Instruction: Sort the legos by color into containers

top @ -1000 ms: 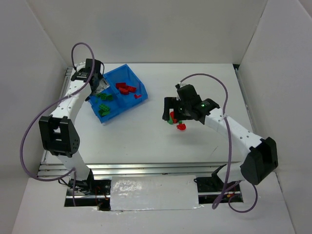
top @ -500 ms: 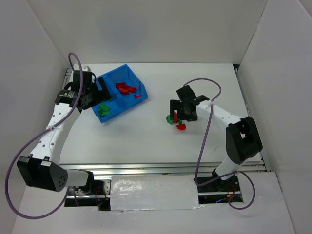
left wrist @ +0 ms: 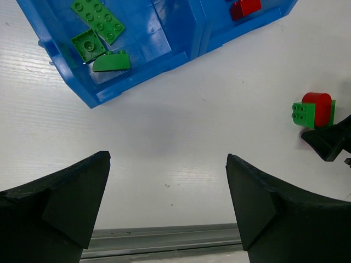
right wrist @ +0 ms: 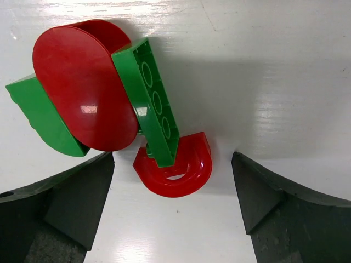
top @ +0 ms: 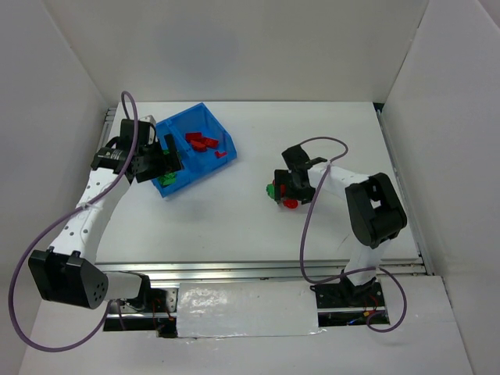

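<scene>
I had the right gripper (right wrist: pixel 173 164) spread wide and low over a loose clump of legos (top: pixel 283 192) on the worktop (top: pixel 226 226), well to the right of the blue bin (top: pixel 192 119). It gripped nothing. A red rounded brick (right wrist: pixel 82 87), a green brick (right wrist: pixel 154 118) leaning on it, a red arch (right wrist: pixel 176 171) and another green piece (right wrist: pixel 41 112) sat jammed together, so I judged the jaws had to straddle one piece only. The left gripper (left wrist: pixel 166 164) hung high over the bin's near corner, wide open and empty, out of the way. Inside the bin, green bricks (left wrist: pixel 98 24) lay in the nearer compartment and red bricks (top: pixel 203 142) in the farther.
</scene>
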